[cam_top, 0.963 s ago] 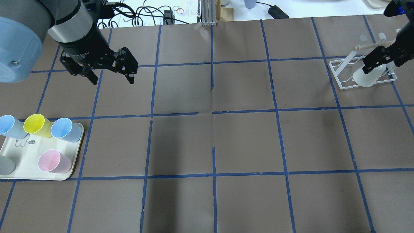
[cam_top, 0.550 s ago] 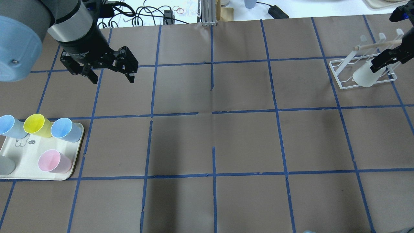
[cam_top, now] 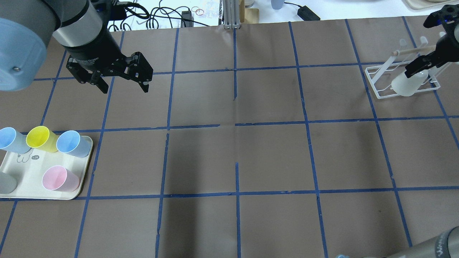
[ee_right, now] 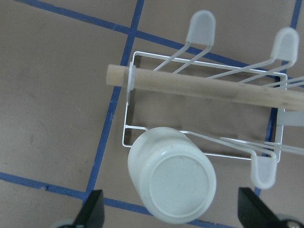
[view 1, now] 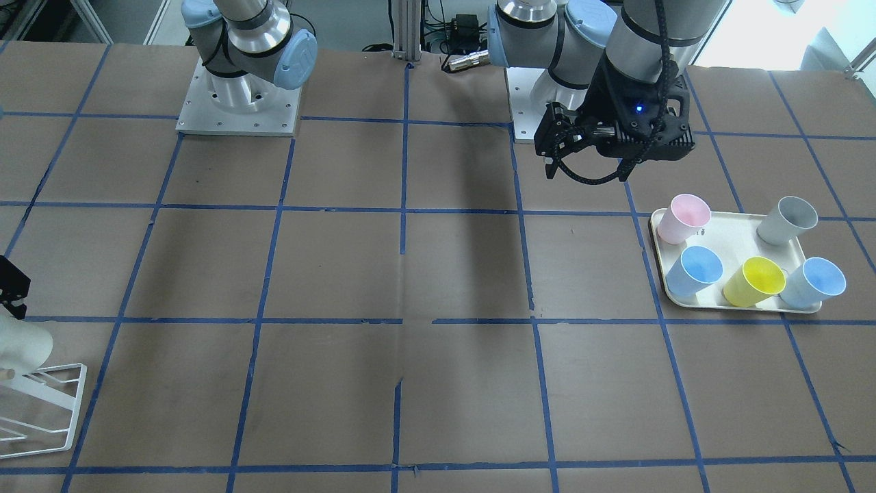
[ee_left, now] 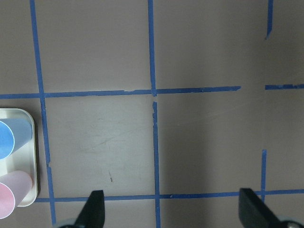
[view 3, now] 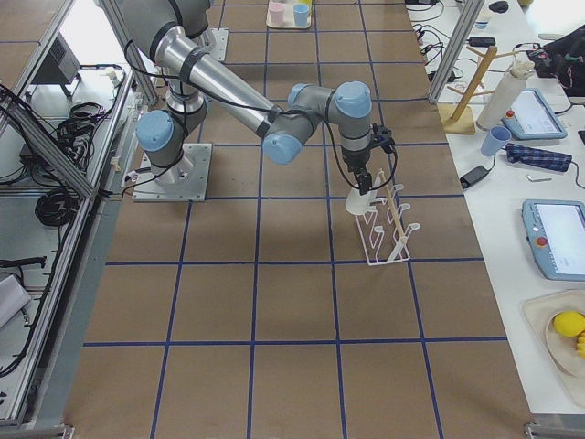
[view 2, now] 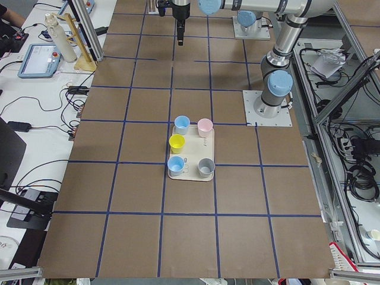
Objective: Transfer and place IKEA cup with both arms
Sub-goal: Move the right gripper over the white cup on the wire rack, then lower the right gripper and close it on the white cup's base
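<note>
The IKEA cup [cam_top: 408,85] is pale cream and sits upside down, tilted, on a prong of the white wire rack [cam_top: 380,94] at the table's far right. The right wrist view shows its base [ee_right: 172,183] from above. My right gripper [cam_top: 416,68] is open just above the cup and holds nothing. The gripper [view 1: 10,287], the cup [view 1: 24,346] and the rack [view 1: 41,404] show at the left edge of the front view. My left gripper [cam_top: 123,86] is open and empty, high over the table's left part; it also shows in the front view [view 1: 587,172].
A cream tray [cam_top: 21,172] at the left front holds a pink cup [cam_top: 59,178], a grey cup [cam_top: 6,183], a yellow cup [cam_top: 41,138] and two blue cups. The rack has a wooden bar [ee_right: 204,88]. Cables lie beyond the table's far edge.
My right gripper has come down closer to the cup, which stays on its prong. The right arm's elbow has come into the bottom right corner. The left arm is still.
</note>
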